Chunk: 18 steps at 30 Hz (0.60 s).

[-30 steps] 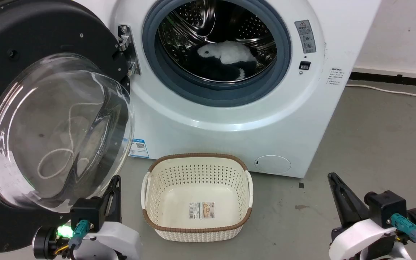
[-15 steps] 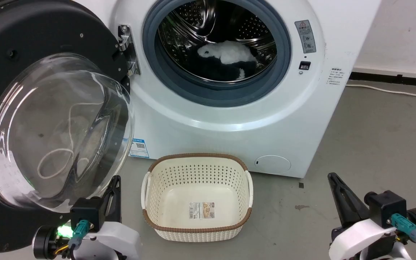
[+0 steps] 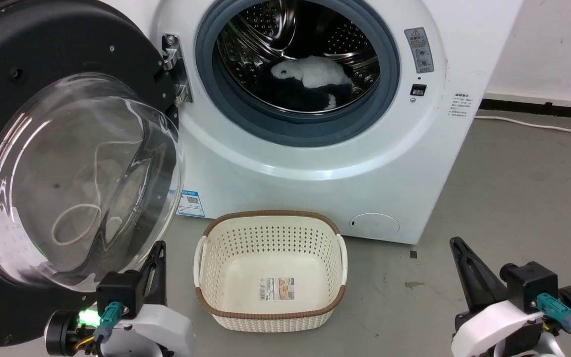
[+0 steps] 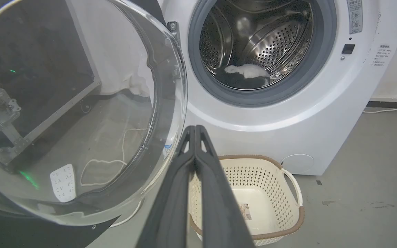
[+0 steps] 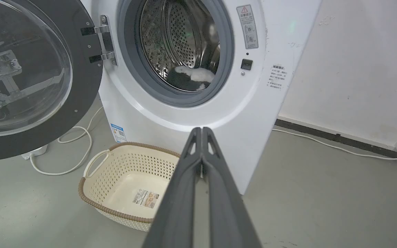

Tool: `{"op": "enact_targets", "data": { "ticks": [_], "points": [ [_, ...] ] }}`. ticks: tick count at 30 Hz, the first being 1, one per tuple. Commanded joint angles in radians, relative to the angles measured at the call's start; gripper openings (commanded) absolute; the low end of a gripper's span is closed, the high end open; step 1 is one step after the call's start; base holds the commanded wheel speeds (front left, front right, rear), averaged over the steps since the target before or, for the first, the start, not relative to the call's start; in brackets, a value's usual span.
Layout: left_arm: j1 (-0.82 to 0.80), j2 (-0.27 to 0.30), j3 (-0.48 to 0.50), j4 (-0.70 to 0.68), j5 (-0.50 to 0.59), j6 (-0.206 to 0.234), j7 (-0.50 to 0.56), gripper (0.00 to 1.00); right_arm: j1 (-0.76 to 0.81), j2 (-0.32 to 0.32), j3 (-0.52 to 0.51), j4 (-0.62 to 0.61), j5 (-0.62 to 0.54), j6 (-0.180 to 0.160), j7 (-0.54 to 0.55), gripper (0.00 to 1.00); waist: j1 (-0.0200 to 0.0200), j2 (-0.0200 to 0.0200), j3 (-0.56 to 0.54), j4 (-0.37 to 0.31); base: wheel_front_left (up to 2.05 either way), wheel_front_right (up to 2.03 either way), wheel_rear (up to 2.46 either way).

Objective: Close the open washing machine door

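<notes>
Still wide open: washing machine door (image 3: 42,44)

The left gripper (image 3: 159,248) — two long, dark, tapering fingers (image 4: 177,186) on a rounded white wrist housing (image 3: 164,322) — sat at the lower left of the head view, tips up and tilted slightly to the right, and the left wrist view showed the fingers closed together at the tips. The right gripper (image 3: 457,243), of the same build, rose at the lower right with its tips leaning left, the two fingers likewise closed against each other in the right wrist view. A small green light (image 3: 85,316) glowed on the left wrist beside a teal cable plug (image 3: 109,313).
</notes>
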Motion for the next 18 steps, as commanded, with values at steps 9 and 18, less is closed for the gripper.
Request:
{"op": "enact_targets", "data": {
  "ticks": [9, 18],
  "points": [
    [0.000, 0.000, -0.002, 0.000, -0.003, 0.000, 0.000, 1.00, 0.001, 0.000, 0.001, 0.000, 0.004, 0.000, -0.001, 1.00, 0.0000, 0.0000, 0.000, 0.000, 0.00, 0.00, 0.00],
    [0.008, 0.000, -0.011, 0.000, -0.026, 0.001, -0.018, 1.00, 0.013, 0.000, 0.006, 0.006, 0.030, 0.000, -0.020, 1.00, 0.0000, 0.0000, 0.000, 0.002, 0.00, 0.00, 0.00]
  ]
}}
